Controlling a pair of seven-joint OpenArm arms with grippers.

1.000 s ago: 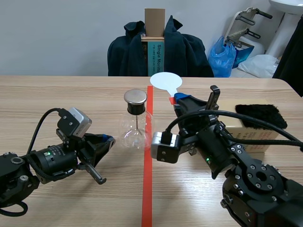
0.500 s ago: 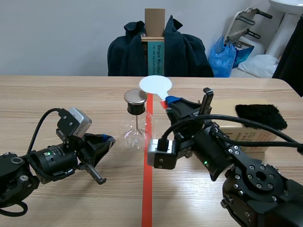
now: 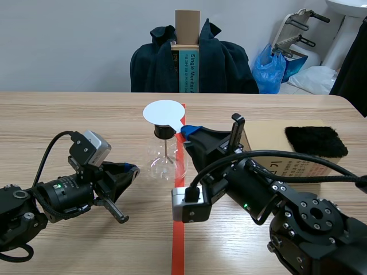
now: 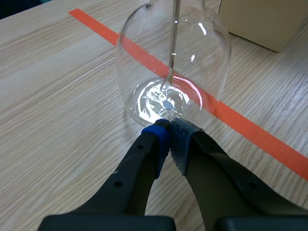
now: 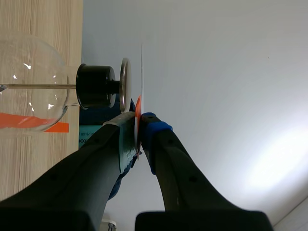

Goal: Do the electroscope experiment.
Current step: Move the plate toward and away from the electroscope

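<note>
White disc (image 3: 164,112), clamped at its orange stem in the right pincer (image 5: 138,122), hides the metal plate of the electroscope (image 3: 166,161) in the scene view; left pincer (image 4: 168,130) together beside its flask.

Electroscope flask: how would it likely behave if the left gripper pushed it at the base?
The flask is clear glass, so probably fragile and light. Its black stopper and metal plate sit high above a rounded bulb, so a push higher up might tip it. On the wooden table, a low nudge from the shut left gripper would likely slide it.
</note>
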